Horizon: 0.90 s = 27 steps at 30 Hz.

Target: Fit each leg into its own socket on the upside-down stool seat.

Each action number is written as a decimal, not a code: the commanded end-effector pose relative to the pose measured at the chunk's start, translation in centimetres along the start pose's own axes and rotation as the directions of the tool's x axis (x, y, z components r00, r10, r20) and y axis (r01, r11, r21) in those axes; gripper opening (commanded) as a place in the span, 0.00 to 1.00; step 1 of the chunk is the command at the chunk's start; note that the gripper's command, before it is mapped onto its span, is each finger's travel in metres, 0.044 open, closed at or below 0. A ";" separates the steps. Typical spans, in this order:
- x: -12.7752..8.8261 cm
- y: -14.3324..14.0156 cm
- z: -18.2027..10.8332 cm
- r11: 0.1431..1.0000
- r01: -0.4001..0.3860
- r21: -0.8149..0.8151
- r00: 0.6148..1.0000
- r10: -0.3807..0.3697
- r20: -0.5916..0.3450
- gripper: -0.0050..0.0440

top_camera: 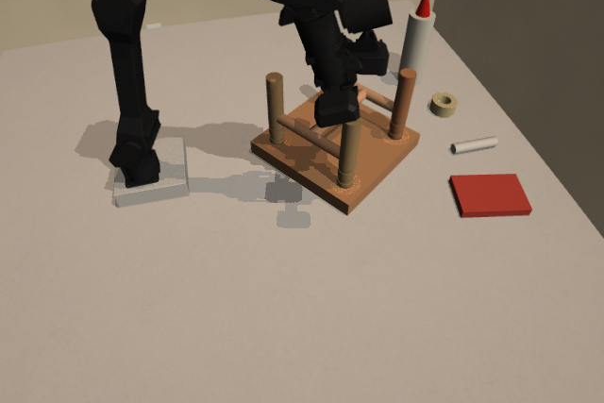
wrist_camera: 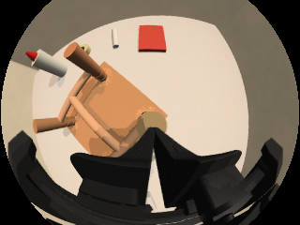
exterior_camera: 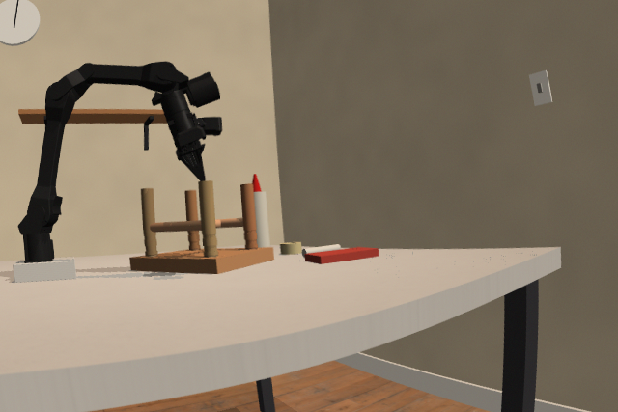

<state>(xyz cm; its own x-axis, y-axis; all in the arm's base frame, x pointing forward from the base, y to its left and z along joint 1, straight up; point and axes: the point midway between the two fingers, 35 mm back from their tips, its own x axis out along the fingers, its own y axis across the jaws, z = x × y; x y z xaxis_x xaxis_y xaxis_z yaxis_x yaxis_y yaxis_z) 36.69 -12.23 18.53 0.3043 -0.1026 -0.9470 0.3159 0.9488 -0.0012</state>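
Gripper (top_camera: 336, 120) (exterior_camera: 203, 179) (wrist_camera: 153, 130): clenched, nothing between the fingertips. Tips at the top end of the near olive leg (top_camera: 349, 155) (exterior_camera: 207, 218) (wrist_camera: 152, 123), apparently touching it; arm slants down to it. That leg's long axis runs upright, straight below the tips, into the seat (top_camera: 380, 159) (exterior_camera: 239, 259) (wrist_camera: 117, 105). Coming move, my reading: press down along that axis if the shoulder is not home, then lift away. A sideways push could tilt the leg.

Outward: seat flat on the table (top_camera: 243, 291) (exterior_camera: 249, 302) (wrist_camera: 206, 84), underside up, all four legs standing at its corners. Full seating: cannot tell. Sockets hidden by the legs. No containers seen.
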 end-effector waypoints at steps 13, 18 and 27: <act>2.5 0.0 -1.0 1.000 -0.002 0.000 0.997 0.002 -0.072 0.10; 1.9 0.0 -0.8 1.000 -0.002 0.000 0.998 0.002 -0.065 0.10; 0.9 0.0 -0.3 1.000 -0.001 0.000 0.999 0.001 -0.050 0.10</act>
<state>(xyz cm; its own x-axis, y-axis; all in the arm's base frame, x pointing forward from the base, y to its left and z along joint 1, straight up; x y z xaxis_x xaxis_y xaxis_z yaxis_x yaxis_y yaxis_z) 36.72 -12.24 18.53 0.2962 -0.0999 -0.9499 0.3159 0.9488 -0.0012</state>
